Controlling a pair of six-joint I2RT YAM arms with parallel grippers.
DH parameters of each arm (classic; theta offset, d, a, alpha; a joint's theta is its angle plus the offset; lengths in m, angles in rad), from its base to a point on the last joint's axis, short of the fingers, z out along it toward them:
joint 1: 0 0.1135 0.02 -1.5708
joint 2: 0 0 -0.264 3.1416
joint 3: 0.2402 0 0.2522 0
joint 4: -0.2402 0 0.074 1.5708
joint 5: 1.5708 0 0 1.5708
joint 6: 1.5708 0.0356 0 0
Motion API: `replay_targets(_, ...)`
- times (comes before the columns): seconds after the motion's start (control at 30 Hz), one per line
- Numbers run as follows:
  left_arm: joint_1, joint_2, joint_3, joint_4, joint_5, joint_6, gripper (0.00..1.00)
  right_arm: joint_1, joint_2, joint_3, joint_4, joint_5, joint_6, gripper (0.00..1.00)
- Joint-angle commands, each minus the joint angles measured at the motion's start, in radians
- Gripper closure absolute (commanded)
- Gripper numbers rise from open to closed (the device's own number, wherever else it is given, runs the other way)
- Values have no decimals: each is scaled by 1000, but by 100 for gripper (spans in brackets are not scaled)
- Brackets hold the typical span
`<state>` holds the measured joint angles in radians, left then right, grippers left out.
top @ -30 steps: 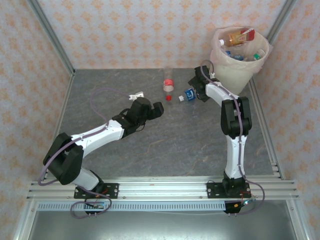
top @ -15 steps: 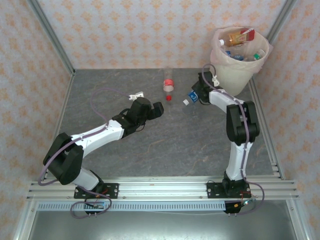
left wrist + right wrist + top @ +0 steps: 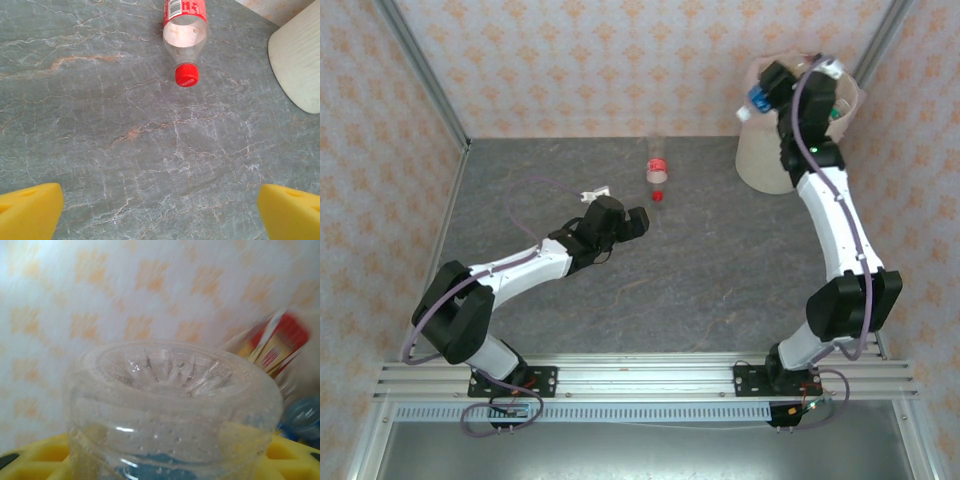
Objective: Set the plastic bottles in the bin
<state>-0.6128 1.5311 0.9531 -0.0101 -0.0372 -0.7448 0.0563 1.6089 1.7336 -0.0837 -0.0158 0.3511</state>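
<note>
Holds left pincer (image 3: 160, 210) spread wide over grey marbled tabletop (image 3: 700, 270). Leaves one clear plastic bottle with red label and cap (image 3: 185, 25) lying ahead of it. Pinches a clear blue-labelled plastic bottle (image 3: 756, 101) in right pincer (image 3: 766, 94), up at the rim of the round cream-white bin (image 3: 765, 160). Looks nearly finished: one drop, one pickup left.

The right gripper (image 3: 765, 93) hangs over the rim of the bin (image 3: 760, 160), clamped on a blue-labelled bottle (image 3: 756, 101) whose white cap sticks out past the fingers. The left gripper (image 3: 638, 219) sits low over the table (image 3: 700, 270) with its jaws spread. Just ahead of it lies a red-capped bottle (image 3: 657, 168), cap end toward the hand.
</note>
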Motion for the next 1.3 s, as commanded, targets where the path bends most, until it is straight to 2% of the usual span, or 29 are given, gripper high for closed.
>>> replay_targets(0.0, 8, -21, -7, 22, -10, -16, 0, -58, 95, 103, -114, 87, -21, 42)
replay_targets(0.2, 7, -31, -13, 21, -13, -16, 0, -114, 293, 362, -291, 211, 12, 36)
replay_targets(0.3, 8, -32, -14, 18, -10, -16, 0, -126, 401, 532, -437, 268, 43, 23)
replay_targets(0.33, 8, -34, -14, 17, -12, -17, 0, -126, 428, 587, -494, 283, 49, 14)
replay_targets(0.37, 8, -36, -16, 16, -13, -17, 0, -127, 450, 640, -536, 299, 47, 9)
replay_targets(0.43, 7, -41, -21, 15, -20, -17, 0, -127, 467, 701, -599, 356, 55, 0)
replay_targets(0.47, 8, -42, -23, 16, -21, -18, 0, -127, 462, 702, -603, 382, 56, 1)
replay_targets(0.57, 7, -37, -22, 18, -22, -16, 0, -126, 417, 661, -588, 438, 51, 1)
replay_targets(0.7, 7, -17, -13, 25, -4, -15, 0, -127, 328, 550, -528, 403, 43, 1)
replay_targets(0.77, 8, -5, -4, 29, 2, -11, 0, -127, 280, 473, -484, 323, 40, 1)
replay_targets(0.87, 8, 27, 34, 19, 6, 20, 0, -124, 188, 324, -382, 125, 21, 1)
replay_targets(1.07, 10, 169, 211, -51, -40, 87, 0, -85, 7, -8, -123, -147, 46, 1)
replay_targets(1.27, 10, 364, 439, -141, -72, 116, 0, -17, -118, -226, 7, -225, 53, 1)
